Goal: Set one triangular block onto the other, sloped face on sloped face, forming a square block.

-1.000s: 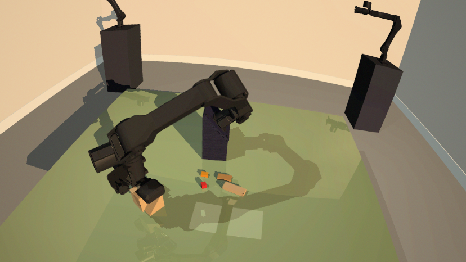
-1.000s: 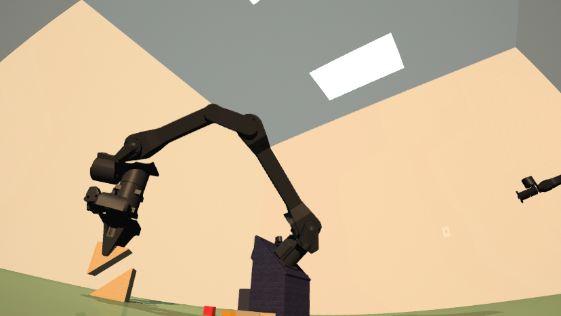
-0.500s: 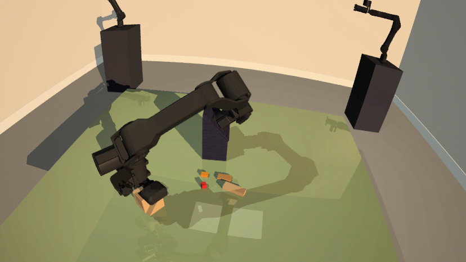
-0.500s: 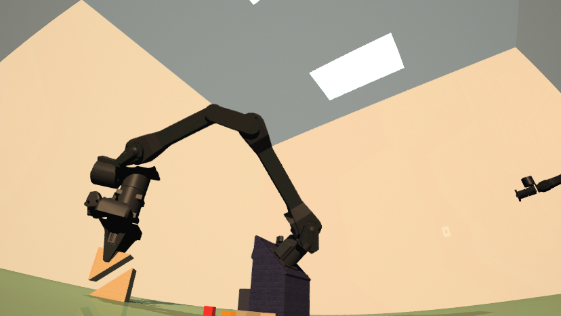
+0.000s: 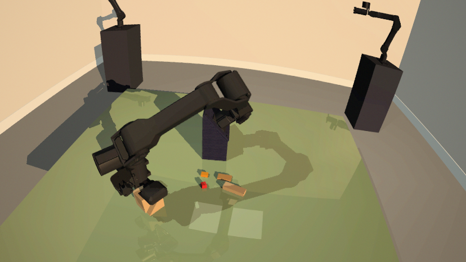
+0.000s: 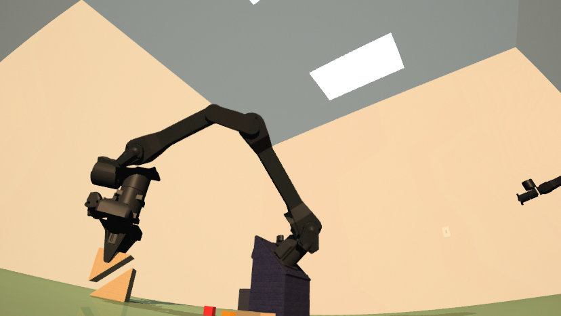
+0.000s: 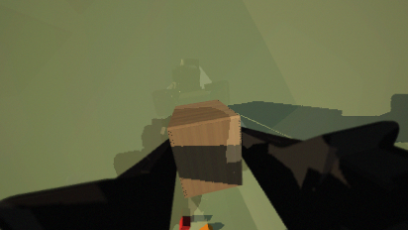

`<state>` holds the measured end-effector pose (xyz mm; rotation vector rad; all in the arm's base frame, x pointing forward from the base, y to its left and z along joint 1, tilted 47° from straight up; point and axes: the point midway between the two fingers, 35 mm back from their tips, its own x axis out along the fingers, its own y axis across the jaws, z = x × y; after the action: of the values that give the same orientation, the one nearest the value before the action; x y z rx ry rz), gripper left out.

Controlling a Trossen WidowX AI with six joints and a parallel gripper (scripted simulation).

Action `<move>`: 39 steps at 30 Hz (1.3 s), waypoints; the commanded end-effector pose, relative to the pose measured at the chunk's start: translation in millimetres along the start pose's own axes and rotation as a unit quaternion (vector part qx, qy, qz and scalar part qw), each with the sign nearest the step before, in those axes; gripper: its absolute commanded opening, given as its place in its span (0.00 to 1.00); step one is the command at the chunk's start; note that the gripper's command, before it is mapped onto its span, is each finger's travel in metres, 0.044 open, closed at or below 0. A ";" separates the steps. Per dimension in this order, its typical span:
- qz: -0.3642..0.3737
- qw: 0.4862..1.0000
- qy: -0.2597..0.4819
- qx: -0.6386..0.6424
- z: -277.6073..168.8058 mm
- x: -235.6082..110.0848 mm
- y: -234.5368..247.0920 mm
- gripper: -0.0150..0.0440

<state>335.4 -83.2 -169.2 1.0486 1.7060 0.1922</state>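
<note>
My gripper point(image 5: 150, 192) point(image 6: 112, 255) point(image 7: 204, 135) is shut on the upper triangular wooden block point(image 5: 140, 199) point(image 6: 102, 266) point(image 7: 205, 134). I hold it at the front left of the green table point(image 5: 293, 211). It hangs just above the lower triangular block point(image 5: 158, 207) point(image 6: 117, 288), which rests flat on the table. The exterior view shows the two sloped faces facing each other, nearly parallel, with a thin gap between them. In the wrist view the held block fills the space between my dark fingers and hides the lower block.
A red cube point(image 5: 204, 185) point(image 6: 209, 310), an orange cube point(image 5: 204, 174) and two brown blocks point(image 5: 224, 176) point(image 5: 234, 189) lie right of the blocks. My arm's dark base point(image 5: 214, 139) point(image 6: 274, 282) stands mid-table. Two black pillars point(image 5: 121, 55) point(image 5: 373, 92) stand beyond the table.
</note>
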 end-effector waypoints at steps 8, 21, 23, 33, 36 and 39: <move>0.003 1.000 -0.002 0.001 0.1 0.4 1.5 0.25; 0.003 1.000 -0.002 0.001 -3.0 8.1 1.6 0.25; 0.004 1.000 -0.002 0.001 -3.5 9.4 1.6 0.25; 0.004 1.000 -0.002 0.001 -6.0 15.5 1.7 0.25; 0.004 1.000 -0.002 0.001 -6.8 17.3 1.7 0.25; 0.004 1.000 -0.001 0.001 -7.5 19.1 1.8 0.25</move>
<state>331.3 -68.8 -177.4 1.0484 1.6995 0.1936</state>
